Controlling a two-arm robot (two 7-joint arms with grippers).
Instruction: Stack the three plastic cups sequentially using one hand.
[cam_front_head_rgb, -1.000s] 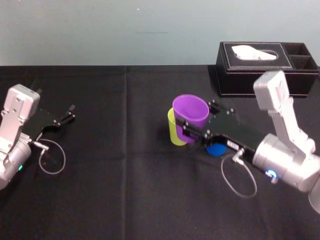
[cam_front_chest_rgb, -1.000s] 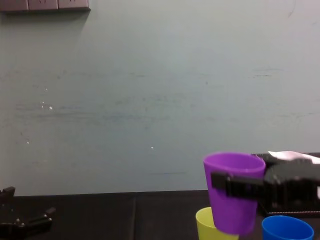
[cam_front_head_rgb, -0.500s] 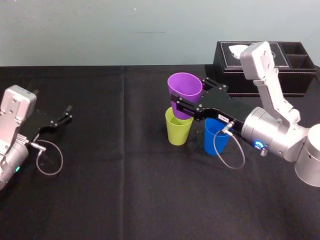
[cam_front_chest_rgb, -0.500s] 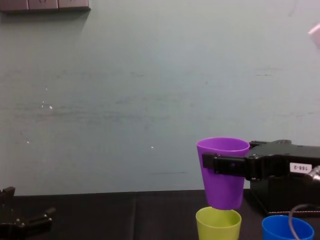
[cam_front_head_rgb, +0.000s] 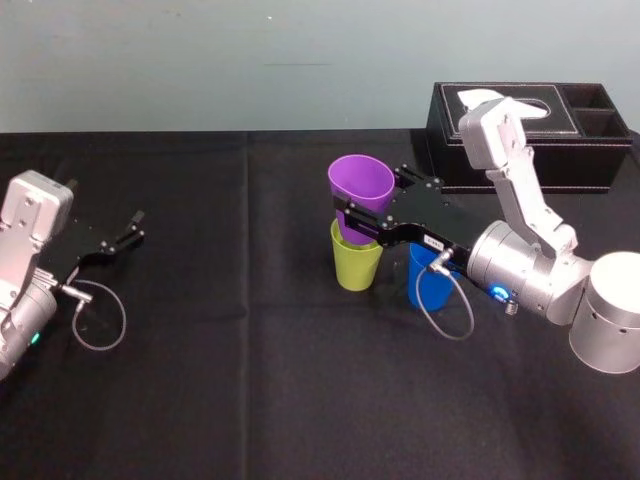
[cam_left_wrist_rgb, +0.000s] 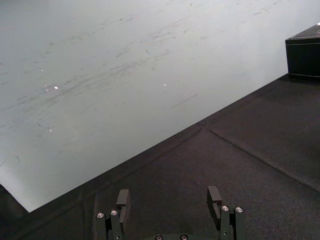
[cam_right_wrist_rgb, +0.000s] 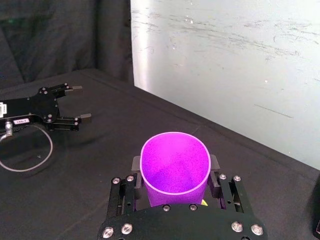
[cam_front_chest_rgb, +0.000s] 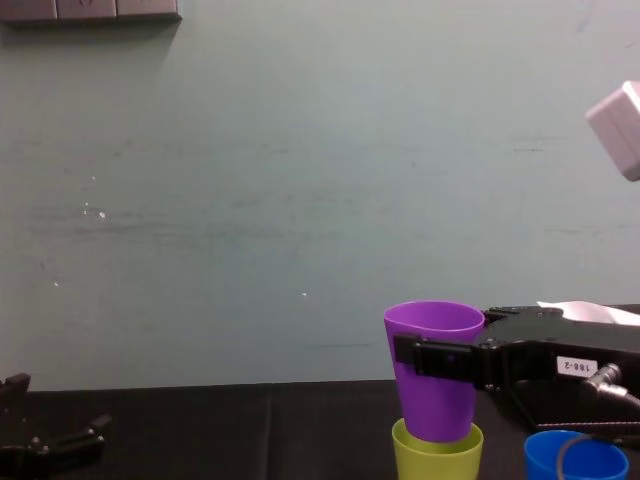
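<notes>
Over the middle of the table, the right gripper keeps its jaws clamped on the purple cup. Half a second ago the cup hung above the yellow-green cup; now its base sits inside that cup's mouth. The blue cup stands just beside them. The left gripper rests far left, jaws apart and empty.

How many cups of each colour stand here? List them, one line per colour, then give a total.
purple cup: 1
yellow-green cup: 1
blue cup: 1
Total: 3
</notes>
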